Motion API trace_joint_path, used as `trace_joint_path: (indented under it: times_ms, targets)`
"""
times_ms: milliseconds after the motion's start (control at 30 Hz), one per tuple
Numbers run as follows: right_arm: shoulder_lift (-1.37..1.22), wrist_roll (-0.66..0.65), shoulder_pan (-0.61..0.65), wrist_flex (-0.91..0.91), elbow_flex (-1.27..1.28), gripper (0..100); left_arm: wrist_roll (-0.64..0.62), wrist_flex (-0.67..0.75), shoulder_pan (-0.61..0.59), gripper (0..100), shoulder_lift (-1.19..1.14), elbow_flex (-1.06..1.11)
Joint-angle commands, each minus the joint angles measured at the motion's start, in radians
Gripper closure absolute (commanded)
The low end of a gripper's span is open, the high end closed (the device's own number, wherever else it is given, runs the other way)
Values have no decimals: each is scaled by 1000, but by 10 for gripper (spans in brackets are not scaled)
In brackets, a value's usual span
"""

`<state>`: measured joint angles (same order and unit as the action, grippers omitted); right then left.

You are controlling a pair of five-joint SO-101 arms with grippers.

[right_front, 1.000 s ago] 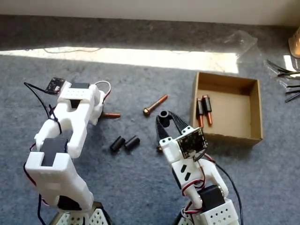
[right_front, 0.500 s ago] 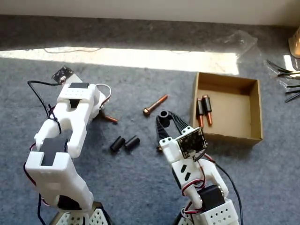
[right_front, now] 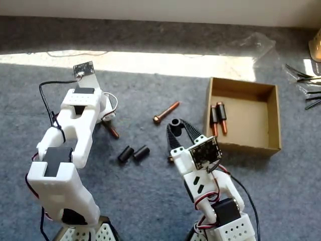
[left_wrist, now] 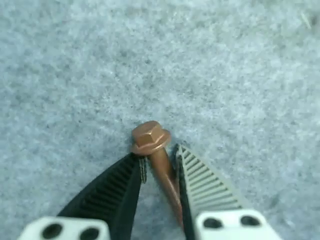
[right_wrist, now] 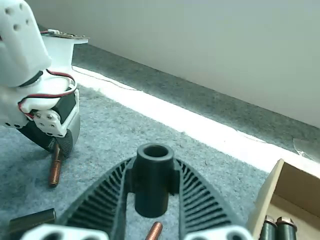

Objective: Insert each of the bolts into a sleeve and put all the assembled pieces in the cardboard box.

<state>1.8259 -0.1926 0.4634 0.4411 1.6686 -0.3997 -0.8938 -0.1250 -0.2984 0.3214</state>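
Over the grey tabletop (right_front: 150, 196), left of the cardboard box (right_front: 274, 120), the right fingers (right_wrist: 107, 195) are clamping a sleeve (right_wrist: 151, 177) upright, bore facing up. Toward the left edge, the left fingers (left_wrist: 120, 185) are part open around a bolt (left_wrist: 150, 138), its shank slanting off the bore's line.

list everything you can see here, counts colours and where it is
bolt not yet held: 1, copper, between the left gripper's fingers
loose bolt: 1, copper, on the carpet between the arms
third bolt: 1, copper, on the carpet under the right gripper
held sleeve: 1, black, upright in the right gripper
loose sleeves: 2, black, side by side on the carpet
assembled pieces: 2, copper and black, inside the box
cardboard box: 1, brown, beside the right arm
carpet: 1, grey
left gripper: 1, part open around the bolt
right gripper: 1, black, shut on the sleeve
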Motion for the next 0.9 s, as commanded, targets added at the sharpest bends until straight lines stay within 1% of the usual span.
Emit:
trace_joint_path:
  times_ms: [0,100,233,400,600,667,867]
  targets:
    - [13,-12,10,-2,147,993,29,11,-10,896,-16,-21]
    - [13,-12,10,-2,147,993,29,11,-10,899,-16,-21]
    - [13,-12,10,-2,147,993,29,15,-10,937,-18,-22]
    - [13,-12,10,-2,147,993,20,17,-8,900,-18,-21]
    - [13,-12,10,-2,147,993,-195,17,1,854,-18,-18]
    - [13,-12,10,-2,147,993,-221,17,-1,849,-18,-21]
    - [13,-12,8,-2,147,993,-222,15,31,853,-18,-22]
